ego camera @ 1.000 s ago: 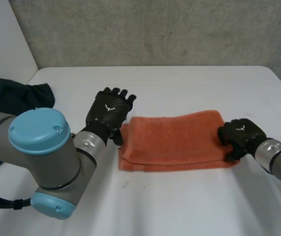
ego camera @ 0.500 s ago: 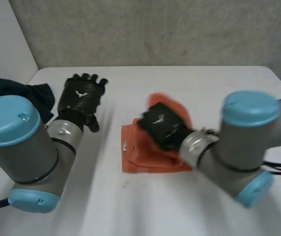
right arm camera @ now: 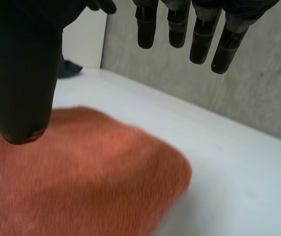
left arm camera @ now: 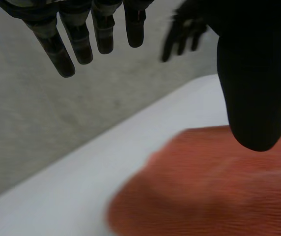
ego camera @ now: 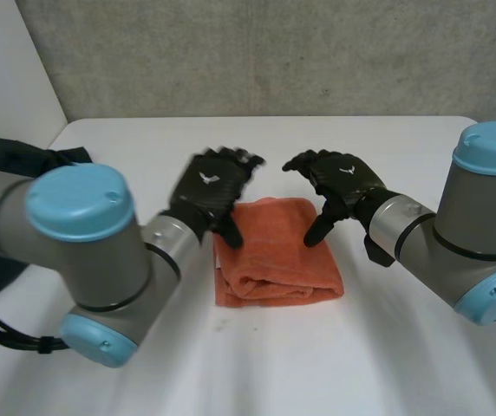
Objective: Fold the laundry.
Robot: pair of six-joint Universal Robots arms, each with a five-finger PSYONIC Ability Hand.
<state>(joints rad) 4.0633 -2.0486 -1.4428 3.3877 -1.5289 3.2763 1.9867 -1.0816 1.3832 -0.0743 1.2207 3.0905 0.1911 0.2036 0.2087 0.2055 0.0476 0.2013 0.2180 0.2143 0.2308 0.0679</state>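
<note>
A white table spreads beneath both hands, with a grey wall rising beyond their fingertips. Two thick grey arms with light-blue caps reach in over it: the left arm and the right arm, angled towards each other so that the hands come near one another over the middle of the table.

An orange towel lies flat on the table between the two hands and just below them, folded into a thick, squarish bundle with its layered edges on the side nearest the robot. A dark cloth lies bunched on the table well apart from the left hand, on that hand's outer side, beyond the left arm.

The left hand hovers at the towel's far-left corner, released and grasping nothing. Its fingers are straight and spread, pointing towards the wall, and its thumb hangs over the towel's edge; whether the thumb touches the cloth cannot be told.

The right hand hovers at the opposite far corner of the towel, likewise released and empty. Its fingers reach out loosely past the towel's edge, and its thumb points down over the orange cloth.
</note>
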